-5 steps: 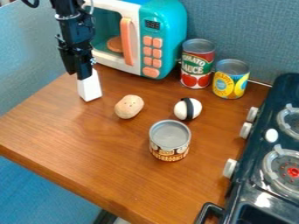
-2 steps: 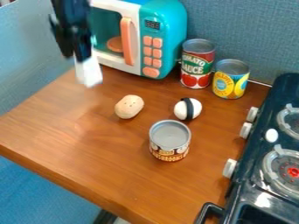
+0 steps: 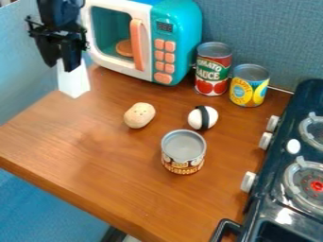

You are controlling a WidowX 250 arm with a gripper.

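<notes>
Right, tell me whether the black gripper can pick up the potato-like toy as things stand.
Probably not just now: the gripper seems to be taken up with the white block. Otherwise the way to the potato-like toy looks free, with nothing standing between them on the wooden counter.

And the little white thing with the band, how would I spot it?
From the dark stove on the right, look left onto the wooden counter. Just behind the nearest can sits a rounded white piece with a dark band; its tan neighbour has none.
</notes>
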